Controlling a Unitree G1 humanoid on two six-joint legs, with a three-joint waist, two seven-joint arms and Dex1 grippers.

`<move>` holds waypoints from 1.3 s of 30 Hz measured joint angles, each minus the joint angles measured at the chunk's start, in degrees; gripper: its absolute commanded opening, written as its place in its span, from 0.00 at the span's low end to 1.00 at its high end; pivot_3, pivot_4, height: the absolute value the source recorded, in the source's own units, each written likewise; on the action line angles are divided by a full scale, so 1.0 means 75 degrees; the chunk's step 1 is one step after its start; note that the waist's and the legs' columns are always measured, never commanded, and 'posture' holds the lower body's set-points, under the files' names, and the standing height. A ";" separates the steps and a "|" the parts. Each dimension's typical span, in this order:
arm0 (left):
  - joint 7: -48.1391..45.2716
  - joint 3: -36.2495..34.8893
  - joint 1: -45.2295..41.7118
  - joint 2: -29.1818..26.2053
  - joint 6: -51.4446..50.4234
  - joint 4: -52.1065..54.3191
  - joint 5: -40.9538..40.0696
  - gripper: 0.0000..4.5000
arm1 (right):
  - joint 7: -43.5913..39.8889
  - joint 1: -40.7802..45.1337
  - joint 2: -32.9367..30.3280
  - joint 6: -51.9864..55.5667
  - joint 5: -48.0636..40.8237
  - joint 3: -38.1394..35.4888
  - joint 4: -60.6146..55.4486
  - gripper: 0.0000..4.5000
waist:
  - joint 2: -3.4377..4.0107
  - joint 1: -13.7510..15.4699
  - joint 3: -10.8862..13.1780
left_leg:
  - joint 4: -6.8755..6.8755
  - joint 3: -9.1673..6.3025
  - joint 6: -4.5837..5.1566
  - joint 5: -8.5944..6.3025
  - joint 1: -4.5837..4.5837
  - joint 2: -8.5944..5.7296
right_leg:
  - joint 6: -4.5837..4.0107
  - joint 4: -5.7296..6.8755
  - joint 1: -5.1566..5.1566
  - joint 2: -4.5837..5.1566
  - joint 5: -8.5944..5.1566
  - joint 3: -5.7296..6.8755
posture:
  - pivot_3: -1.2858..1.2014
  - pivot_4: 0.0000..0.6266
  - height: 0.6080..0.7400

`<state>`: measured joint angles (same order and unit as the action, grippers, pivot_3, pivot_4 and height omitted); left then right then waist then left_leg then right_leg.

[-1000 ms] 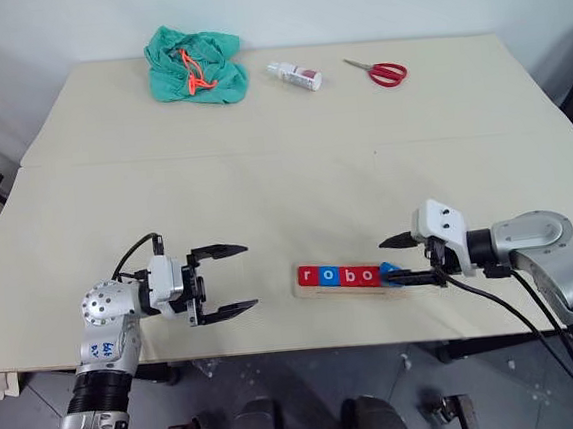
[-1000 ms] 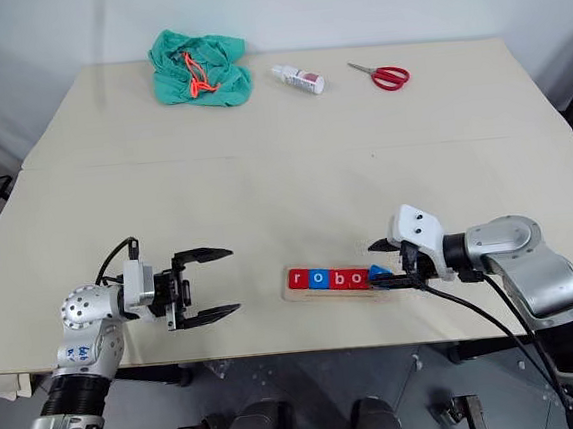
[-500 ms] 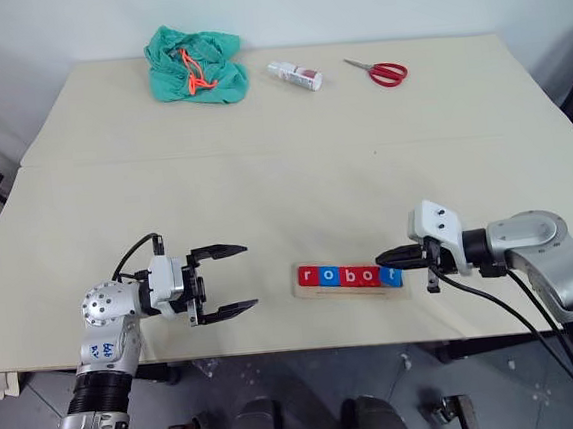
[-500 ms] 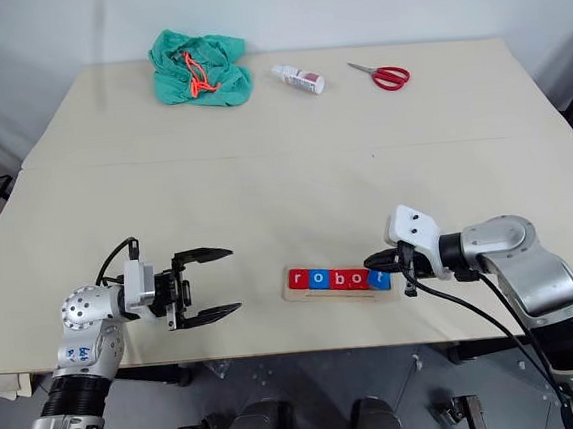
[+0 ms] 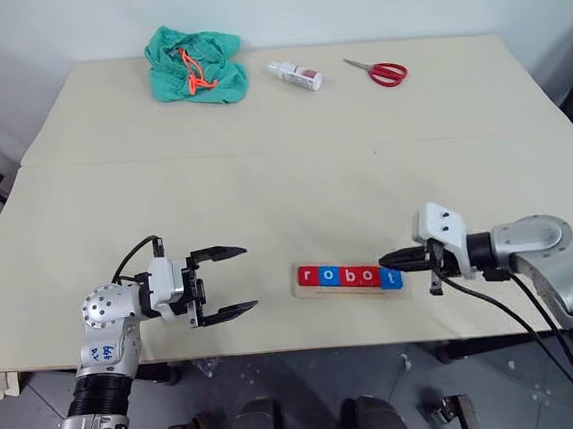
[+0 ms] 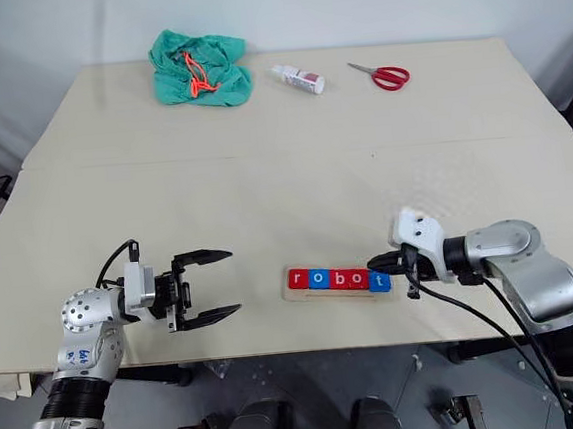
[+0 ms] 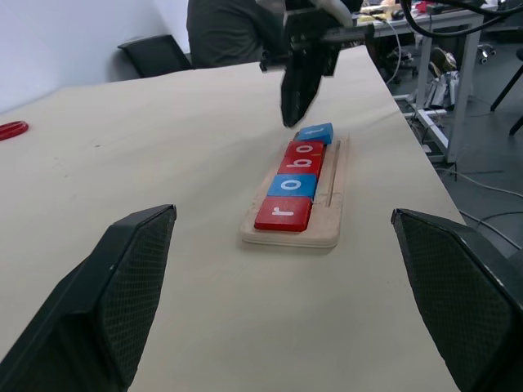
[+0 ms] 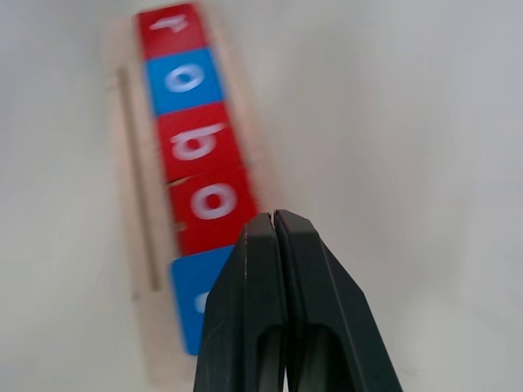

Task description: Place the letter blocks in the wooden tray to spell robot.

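Note:
Five letter blocks (image 5: 349, 275) lie in a row in the wooden tray (image 5: 349, 289) near the table's front edge: red r, blue o, red b, red o, blue t (image 5: 391, 278), slightly tilted. They read "robot". My right gripper (image 5: 384, 258) is shut with nothing in it, its tips just above the far edge of the t block. The right wrist view looks over the shut fingertips (image 8: 274, 222) down the row of blocks (image 8: 196, 147). My left gripper (image 5: 249, 276) hangs open to the left of the tray, pointing at it, with nothing between its fingers (image 7: 122, 286).
At the table's far edge lie a green cloth with an orange cord (image 5: 196, 65), a small white bottle (image 5: 294, 75) and red scissors (image 5: 387, 72). The tray sits close to the front edge. A person in a dark top (image 7: 229, 33) stands beyond the table.
The right gripper let go of the tilted blue t block, which still sits slightly tilted at the row's end. It then shut. The left arm kept still.

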<state>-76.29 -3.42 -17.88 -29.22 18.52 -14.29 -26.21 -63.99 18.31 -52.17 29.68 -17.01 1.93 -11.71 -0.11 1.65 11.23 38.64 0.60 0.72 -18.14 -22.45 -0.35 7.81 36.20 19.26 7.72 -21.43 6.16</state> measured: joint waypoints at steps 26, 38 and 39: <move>0.0003 0.0006 0.0007 0.0001 -0.0004 0.0000 0.0004 1.00 | 0.0034 -0.0765 -0.0459 0.0324 -0.0275 -0.0232 -0.0486 0.01 | -0.0001 -0.0036 -0.0001 | 0.0004 0.0013 0.0002 -0.0001 0.0002 0.0003 | 0.0000 -0.0008 -0.0003 -0.0001 0.0000 -0.0005 | 0.52 0.24 1.00; 0.0017 0.0007 0.0007 0.0007 -0.0006 0.0000 0.0020 1.00 | -0.0157 -0.1230 -0.0692 0.0905 -0.0883 -0.0490 -0.1261 0.01 | -0.0002 -0.0028 -0.0001 | 0.0004 0.0011 0.0003 -0.0001 0.0002 0.0003 | 0.0000 -0.0012 -0.0007 -0.0002 0.0000 -0.0004 | 0.52 0.24 1.00; 0.0017 0.0007 0.0007 0.0008 -0.0005 0.0000 0.0020 1.00 | -0.0158 -0.1290 -0.0712 0.0909 -0.0896 -0.0526 -0.1298 0.01 | -0.0001 -0.0028 -0.0001 | 0.0004 0.0010 0.0002 -0.0001 0.0002 0.0003 | 0.0000 -0.0012 -0.0008 -0.0002 0.0000 -0.0003 | 0.52 0.24 1.00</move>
<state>-76.16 -3.37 -17.83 -29.16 18.48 -14.29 -26.06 -65.17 8.64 -57.50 36.50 -23.73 -2.02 -21.45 -0.12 1.44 11.23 38.67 0.68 0.74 -18.15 -22.44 -0.33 7.81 36.10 19.19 7.70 -21.43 6.14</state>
